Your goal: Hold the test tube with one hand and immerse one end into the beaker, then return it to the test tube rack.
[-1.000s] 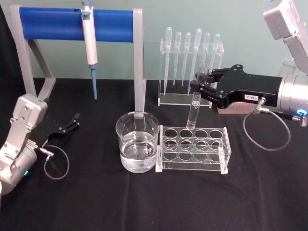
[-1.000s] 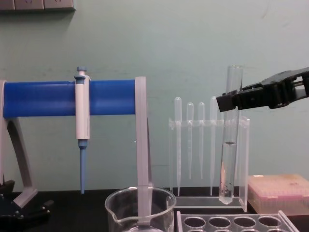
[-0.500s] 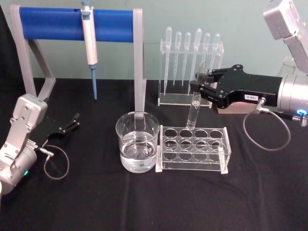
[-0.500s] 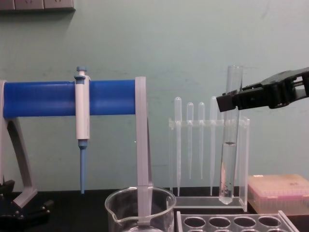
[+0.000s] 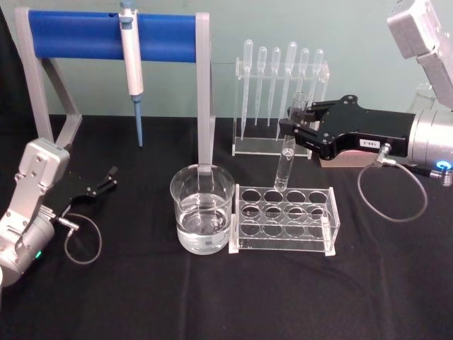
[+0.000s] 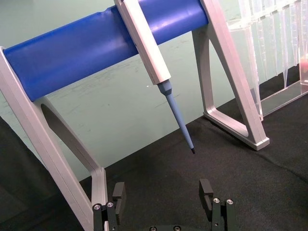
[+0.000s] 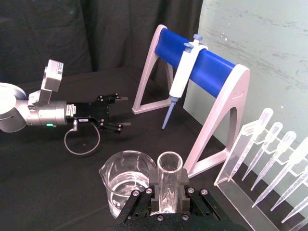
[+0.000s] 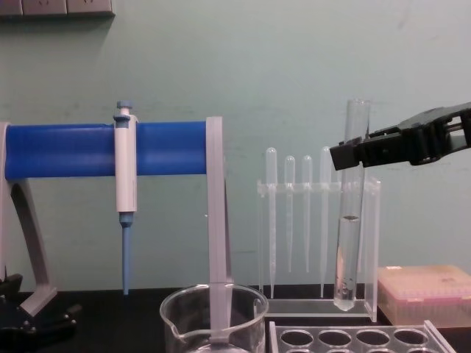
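Between the fingertips of the right gripper (image 5: 292, 127): test tube (image 5: 284, 166) pinched near its rim, hanging over the rack (image 5: 283, 241) | beaker (image 5: 175, 205) below, leftward | glass, likely light, slick, brittle: hold high, gently | left gripper (image 5: 107, 178) far left, spread.

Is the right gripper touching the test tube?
Touching. The right wrist view shows the right gripper clamped against both sides of the test tube. The left gripper sits parked at left.
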